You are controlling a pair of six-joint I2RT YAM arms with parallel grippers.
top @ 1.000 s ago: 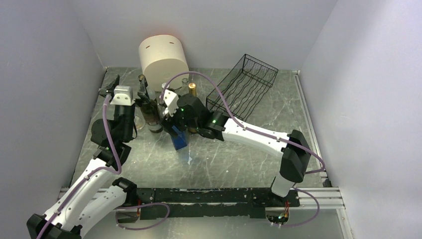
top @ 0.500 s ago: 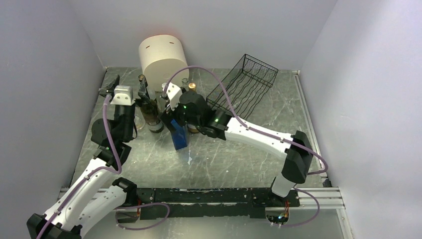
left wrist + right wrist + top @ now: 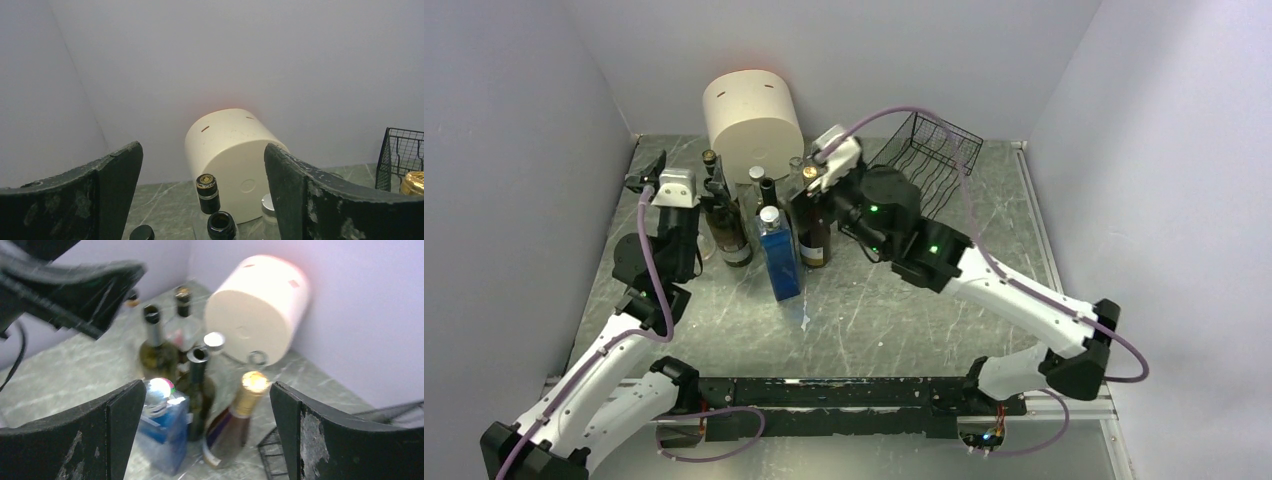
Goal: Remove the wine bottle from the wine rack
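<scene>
The wine bottle (image 3: pixel 814 232), brown with a gold foil cap and a purple label, stands on the table among other bottles; it also shows in the right wrist view (image 3: pixel 239 416). The black wire-mesh wine rack (image 3: pixel 939 140) stands behind my right arm, tilted and with no bottle showing in it; its edge shows in the left wrist view (image 3: pixel 400 150). My right gripper (image 3: pixel 819 185) is open and empty, raised above the bottles (image 3: pixel 207 390). My left gripper (image 3: pixel 676 172) is open and empty, held high at the left of the bottles (image 3: pixel 202 149).
A cream cylinder (image 3: pixel 752 118) lies at the back. A blue square bottle (image 3: pixel 779 262), an olive bottle (image 3: pixel 727 228) and a dark open-necked bottle (image 3: pixel 769 200) stand close to the wine bottle. Grey walls enclose the table on three sides.
My right gripper has risen from low among the bottles and drawn back to the right, toward the rack. The wine bottle stays standing. The left arm has hardly moved.
</scene>
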